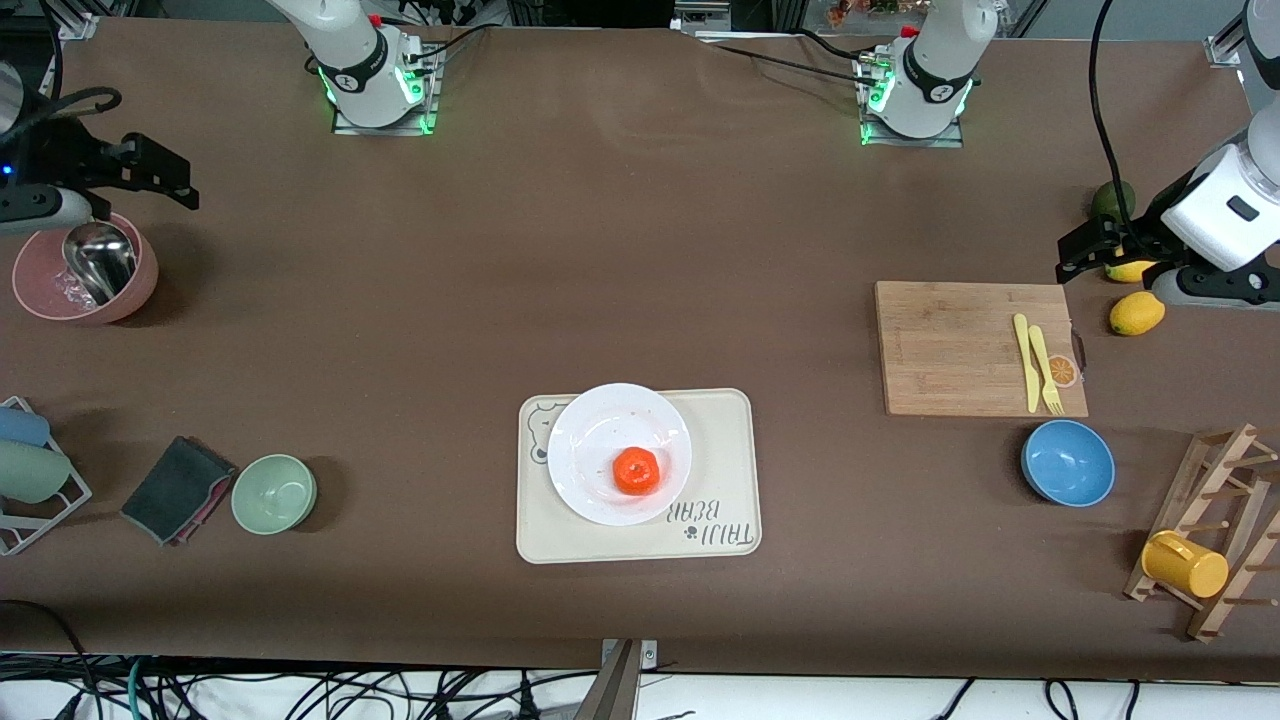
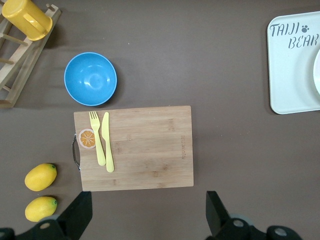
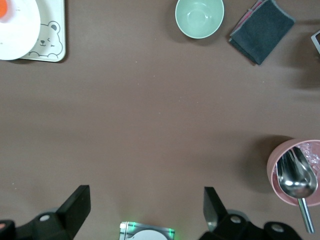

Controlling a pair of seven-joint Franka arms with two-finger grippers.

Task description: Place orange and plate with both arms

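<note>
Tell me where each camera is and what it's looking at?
Front view: high across the table, facing both arm bases; plate with orange on the tray.
Left wrist view: on the left arm, looking down past the open left end effector at the cutting board.
Right wrist view: on the right arm, looking down past the open right end effector at bare table.
Both wrist views share the tray.

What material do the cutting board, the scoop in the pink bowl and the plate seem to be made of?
Cutting board: apparently bamboo or wood, matte, with visible pale grain strips. Scoop: metal, polished, mirror-like reflections. Plate: glossy white, perhaps ceramic or melamine; the look alone does not settle it.
</note>
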